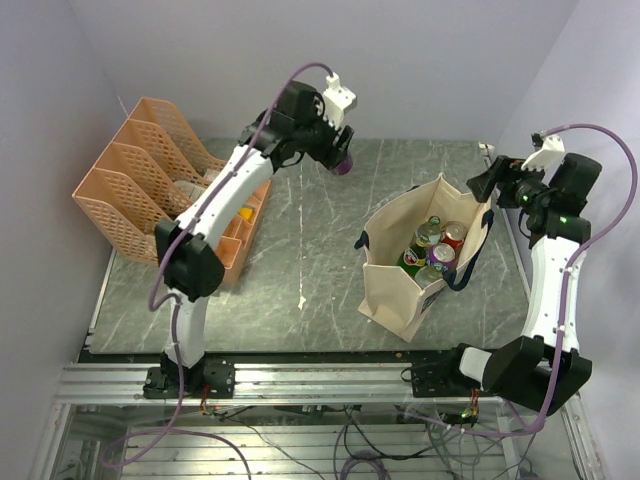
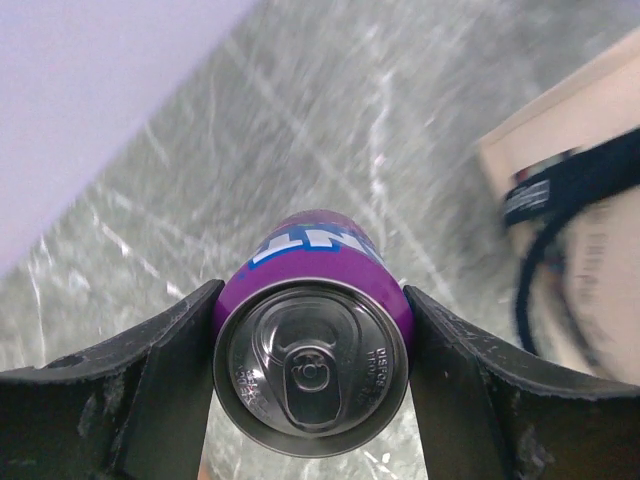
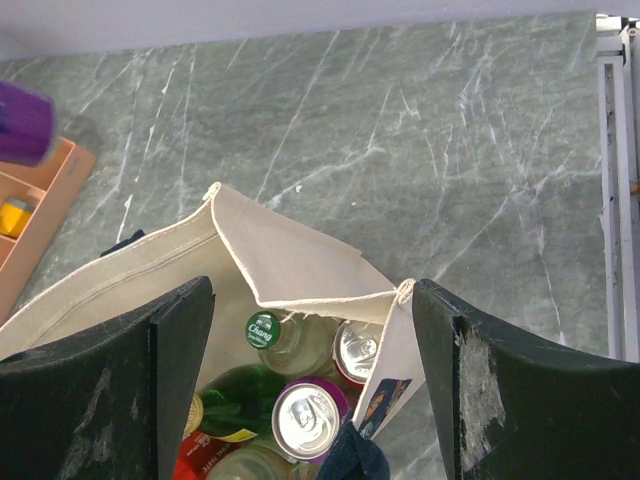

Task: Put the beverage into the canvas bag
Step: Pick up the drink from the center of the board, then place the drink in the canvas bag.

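- top external: orange file trays point(image 1: 140, 185) at far left of surface point(image 1: 300, 270), left arm crossing in front of them; canvas bag point(image 1: 395, 290) stands right of centre, mouth open, drinks point(image 1: 435, 245) packed inside; bare surface between trays and bag
- top external: left tool point(image 1: 341, 160) held high near back wall, clenched on purple can point(image 1: 344, 167), well apart from bag; right tool point(image 1: 487, 182) just beside bag's far-right rim
- left wrist: can lid faces camera, white lettering on a blue band; pinched between both fingers point(image 2: 150, 400); bag corner and navy strap point(image 2: 575, 175) at right edge, blurred; open surface beyond
- right wrist: right tool released, fingers wide apart over bag mouth; cream rim folds inward; green bottle point(image 3: 265, 332) and silver-topped cans crowd the bag; metal rail point(image 3: 620, 150) along surface's right edge
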You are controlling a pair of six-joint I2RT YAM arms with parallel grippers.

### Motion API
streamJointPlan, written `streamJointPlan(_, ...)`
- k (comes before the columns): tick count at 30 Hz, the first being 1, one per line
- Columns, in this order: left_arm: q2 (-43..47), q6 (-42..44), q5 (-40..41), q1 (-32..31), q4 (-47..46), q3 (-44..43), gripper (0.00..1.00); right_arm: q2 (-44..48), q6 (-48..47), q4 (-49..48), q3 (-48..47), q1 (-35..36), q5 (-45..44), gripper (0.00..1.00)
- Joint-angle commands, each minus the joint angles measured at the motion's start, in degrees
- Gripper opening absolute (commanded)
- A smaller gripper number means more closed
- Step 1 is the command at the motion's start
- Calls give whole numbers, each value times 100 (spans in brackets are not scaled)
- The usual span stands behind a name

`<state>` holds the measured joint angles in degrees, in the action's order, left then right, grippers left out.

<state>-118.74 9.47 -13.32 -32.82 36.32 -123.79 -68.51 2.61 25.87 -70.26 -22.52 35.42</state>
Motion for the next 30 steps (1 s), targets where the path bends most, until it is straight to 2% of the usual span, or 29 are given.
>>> streamJointPlan(1,820,132,-1418,-196,-599,-396,7,45,-292,328,-405,-33,110,80)
streamJointPlan(6,1112,311,-2114,-671,-360,-597,7,-142,-731,974,-998,2,171,80)
streamJointPlan(12,1021,357,-2614,-1500,-39,-757,7,-303,-987,1803,-1520,1,407,80)
streamJointPlan(20,531,842,-3078,-2225,684,-1141,7,-191,-844,2008,-1530,2,555,80)
streamJointPlan(24,193,1191,-2976,-2395,1247,-1462,7,42,-806,2076,-1455,2,572,80)
streamJointPlan(30,-99,979,-2680,-2426,1032,-1506,7,372,-749,2364,-1501,2,526,80)
